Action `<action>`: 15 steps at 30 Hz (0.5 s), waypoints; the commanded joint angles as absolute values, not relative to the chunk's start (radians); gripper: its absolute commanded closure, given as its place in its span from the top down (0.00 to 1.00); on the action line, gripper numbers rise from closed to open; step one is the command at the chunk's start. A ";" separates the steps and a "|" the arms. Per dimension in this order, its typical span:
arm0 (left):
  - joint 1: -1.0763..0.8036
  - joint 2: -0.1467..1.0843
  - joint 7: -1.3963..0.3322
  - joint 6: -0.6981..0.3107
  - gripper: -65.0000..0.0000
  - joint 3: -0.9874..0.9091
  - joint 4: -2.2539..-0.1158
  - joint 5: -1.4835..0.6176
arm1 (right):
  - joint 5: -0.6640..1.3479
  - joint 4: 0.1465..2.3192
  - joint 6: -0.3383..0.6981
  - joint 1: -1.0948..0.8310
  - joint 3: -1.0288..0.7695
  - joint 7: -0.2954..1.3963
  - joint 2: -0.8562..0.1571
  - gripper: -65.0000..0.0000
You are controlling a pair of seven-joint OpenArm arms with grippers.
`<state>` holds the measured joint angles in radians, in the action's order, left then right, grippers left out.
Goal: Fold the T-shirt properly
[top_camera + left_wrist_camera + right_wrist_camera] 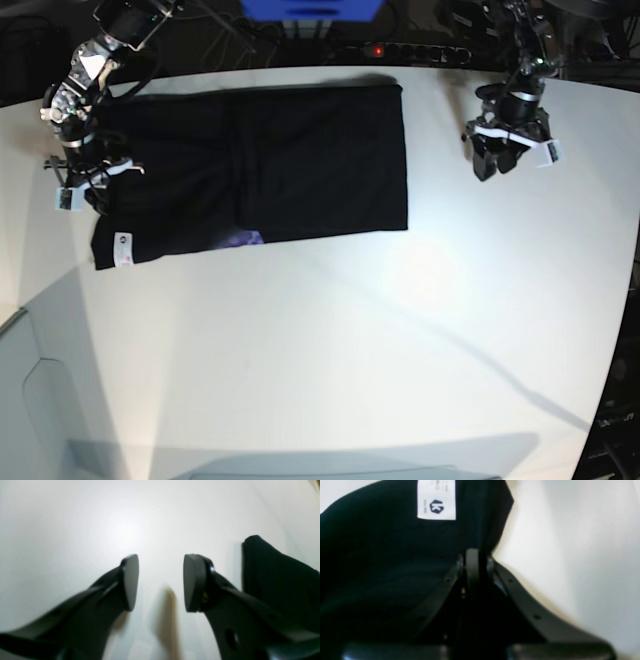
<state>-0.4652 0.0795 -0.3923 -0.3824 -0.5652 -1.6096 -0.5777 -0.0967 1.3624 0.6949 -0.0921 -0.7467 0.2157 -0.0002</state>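
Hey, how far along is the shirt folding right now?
Partly done: the T-shirt lies on the table as a long band, sleeves seemingly tucked in. In hand: the right gripper is shut on the cloth edge near the white tag. The left gripper hangs open beside the shirt. Crosswise folds seem left.

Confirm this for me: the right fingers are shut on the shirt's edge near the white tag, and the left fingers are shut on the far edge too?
Half right. The right gripper is shut on the T-shirt near the white tag. The left gripper is open and holds nothing, hanging over bare table beside the shirt, as the left wrist view shows.
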 commanded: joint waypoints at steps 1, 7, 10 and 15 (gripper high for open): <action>-0.466 0.084 -0.375 -0.390 0.43 -0.567 -1.623 -0.590 | -0.153 1.372 0.698 -0.101 -0.753 0.278 -0.007 0.00; -0.466 0.084 -0.375 -0.390 0.43 -0.567 -1.620 -0.590 | -0.150 1.534 0.698 -0.125 -0.756 0.278 0.024 0.00; -0.466 0.082 -0.375 -0.390 0.43 -0.565 -1.620 -0.590 | -0.150 1.643 0.698 -0.133 -0.757 0.280 0.077 0.00; -0.466 0.084 -0.375 -0.390 0.43 -0.539 -1.620 -0.590 | -0.150 1.807 0.698 -0.174 -0.716 0.280 0.145 0.00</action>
